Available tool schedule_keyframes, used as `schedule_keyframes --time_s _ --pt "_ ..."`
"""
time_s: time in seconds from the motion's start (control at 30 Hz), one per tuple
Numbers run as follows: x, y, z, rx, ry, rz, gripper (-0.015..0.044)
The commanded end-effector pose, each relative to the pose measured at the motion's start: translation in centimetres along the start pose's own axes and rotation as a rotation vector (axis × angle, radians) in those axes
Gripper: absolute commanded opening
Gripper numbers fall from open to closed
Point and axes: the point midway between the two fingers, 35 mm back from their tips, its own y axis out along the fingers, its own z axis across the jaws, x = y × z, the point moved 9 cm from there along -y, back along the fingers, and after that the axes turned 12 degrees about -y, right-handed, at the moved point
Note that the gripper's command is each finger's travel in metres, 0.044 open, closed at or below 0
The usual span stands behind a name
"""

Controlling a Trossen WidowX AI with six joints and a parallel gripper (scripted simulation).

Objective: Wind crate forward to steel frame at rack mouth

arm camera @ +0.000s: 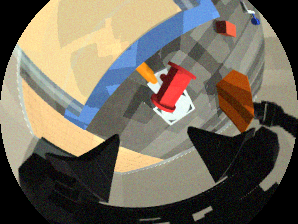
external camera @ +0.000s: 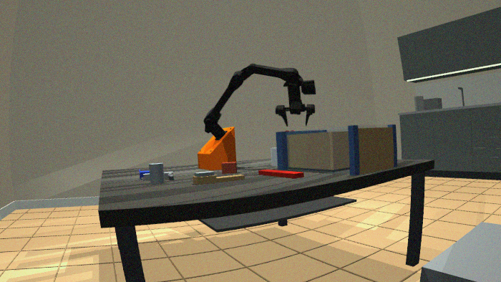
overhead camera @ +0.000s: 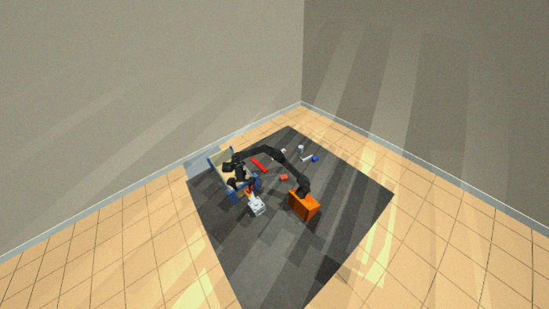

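Note:
My gripper (external camera: 295,119) (arm camera: 154,133) (overhead camera: 240,182) is open and empty. It hangs well above the mouth of the cubby and the winch. The red winch handle (arm camera: 172,87) (overhead camera: 251,194) stands in the top of the white winch (arm camera: 178,115) (overhead camera: 256,206) (external camera: 273,156), clear of my fingers. The tan crate (external camera: 311,150) (arm camera: 80,43) sits flat inside the cubby. Its front looks level with the blue frame (external camera: 281,150) (arm camera: 156,46) (overhead camera: 234,194) at the mouth. A short orange strap piece (arm camera: 148,74) runs from the frame towards the winch.
The arm's orange base (external camera: 218,150) (overhead camera: 305,205) (arm camera: 236,99) stands beside the winch. On the bench lie a red bar (external camera: 280,174) (overhead camera: 259,165), a red block (external camera: 229,167) (overhead camera: 284,177), a wooden bar (external camera: 218,178), a grey cylinder (external camera: 156,172) (overhead camera: 300,148) and a small blue piece (overhead camera: 314,158).

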Motion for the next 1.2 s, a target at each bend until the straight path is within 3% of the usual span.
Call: schedule_keyframes --time_s 0.0,0.13,0.3,0.37,0.63,1.17 --pt "-0.9 -1.6 -0.7 0.005 0.005 0.004 0.0440" --pt "-3.1 -4.7 -3.0 0.004 0.004 0.005 0.0440" --pt "-3.5 -5.2 -3.4 0.003 0.004 0.005 0.0440" --pt "-4.5 -4.4 -3.0 -0.006 -0.007 -0.031 0.0440" --pt "-16.5 -0.2 -7.9 -0.055 -0.007 -0.385 0.0440" --pt "-16.7 -0.1 -8.1 -0.055 -0.007 -0.395 0.0440"
